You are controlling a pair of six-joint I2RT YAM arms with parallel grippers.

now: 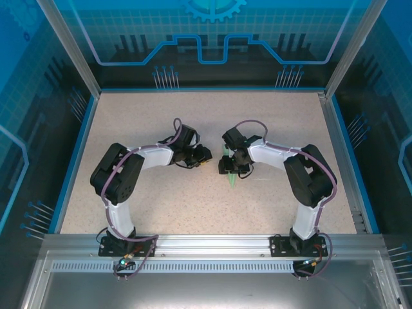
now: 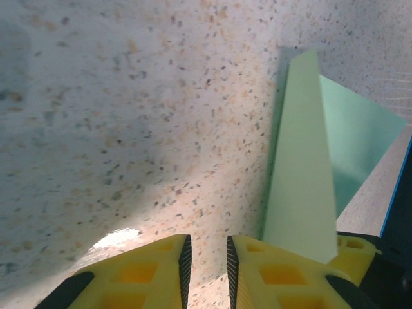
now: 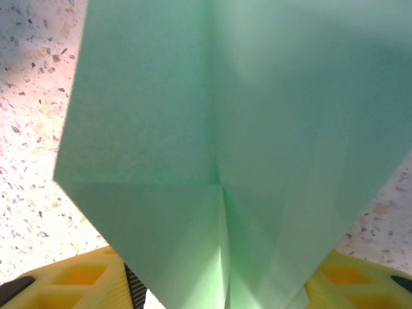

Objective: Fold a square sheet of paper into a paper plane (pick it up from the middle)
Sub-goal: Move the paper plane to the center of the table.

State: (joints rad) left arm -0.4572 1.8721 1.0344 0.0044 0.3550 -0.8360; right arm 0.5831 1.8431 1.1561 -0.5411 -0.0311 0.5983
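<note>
Your right gripper (image 3: 222,293) has its jaws set apart on either side of the paper plane (image 3: 212,129), and the folded mint-green paper fills the gap between them. Whether they pinch it or only cradle it, you cannot tell from the wrist view. The centre crease runs straight down into that gap, so you look to be on the middle of the plane, which is where the task wants the hold. To my eye the folding is mostly done and this is the pick-up. Close gently and squarely across the crease: too hard and you flatten the wings, off-centre and the dart will twist. Your left gripper (image 2: 206,261) has its jaws a narrow slit apart with nothing between them, only the speckled table (image 2: 129,129) showing through. The plane sits just beside that gripper, on the right of its view, as a pale strip with a darker wing behind it and a shadow on the table. I would hold that gripper off or draw it clear sideways, since a nudge could knock the paper out of line. From above, your left arm (image 1: 119,174) and right arm (image 1: 309,177) are each folded at the elbow with the forearm reaching inward. The two wrists sit nearly nose to nose near the middle of the table, and the paper's tip pokes out towards the arm bases from under the right wrist.
</note>
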